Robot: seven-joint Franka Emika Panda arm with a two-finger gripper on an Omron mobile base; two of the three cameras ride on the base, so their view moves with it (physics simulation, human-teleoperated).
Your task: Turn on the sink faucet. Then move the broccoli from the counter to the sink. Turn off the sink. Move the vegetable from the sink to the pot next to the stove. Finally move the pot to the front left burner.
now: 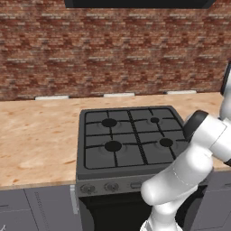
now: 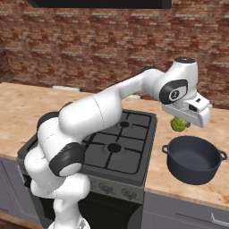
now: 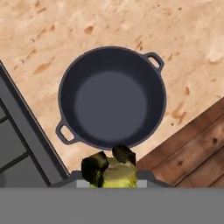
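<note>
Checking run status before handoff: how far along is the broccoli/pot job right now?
Looks done: the broccoli is off the counter and out of the sink stage, clamped in the gripper. In hand: it hangs above the pot, which stands empty on the counter right of the stove. Left: drop it into the pot, then move the pot to the front left burner, now bare. Faucet state can't be judged.

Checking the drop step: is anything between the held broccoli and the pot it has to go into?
Nothing visible. The gripper holds the broccoli in the air above the counter, just up and to the stove side of the pot, whose inside lies bare and open.
</note>
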